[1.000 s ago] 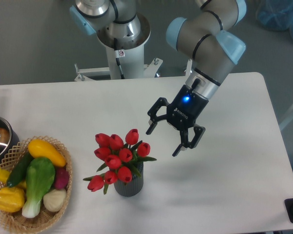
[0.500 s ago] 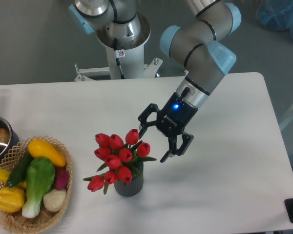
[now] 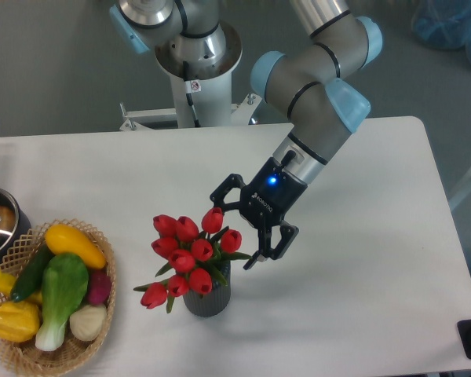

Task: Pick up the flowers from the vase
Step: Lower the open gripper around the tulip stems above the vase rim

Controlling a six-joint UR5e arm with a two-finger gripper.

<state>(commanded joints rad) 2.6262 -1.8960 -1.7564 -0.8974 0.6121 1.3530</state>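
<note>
While the flowers (image 3: 190,255) stood in the vase (image 3: 207,298) on the bench (image 3: 361,290), tool (image 3: 234,230) hung spread wide, released, just beside the upper right buds, wicker basket (image 3: 31,349) far left.

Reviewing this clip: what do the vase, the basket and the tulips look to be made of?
The vase: dark grey, matte, vertically ribbed; likely ceramic or plastic, the look leaves it open. The basket: woven tan wicker, its strands visible along the rim. The flowers: uniform glossy red buds and stiff green leaves suggest artificial plastic or fabric, though that is a guess. The open gripper: black, apparently hard plastic or metal.
</note>
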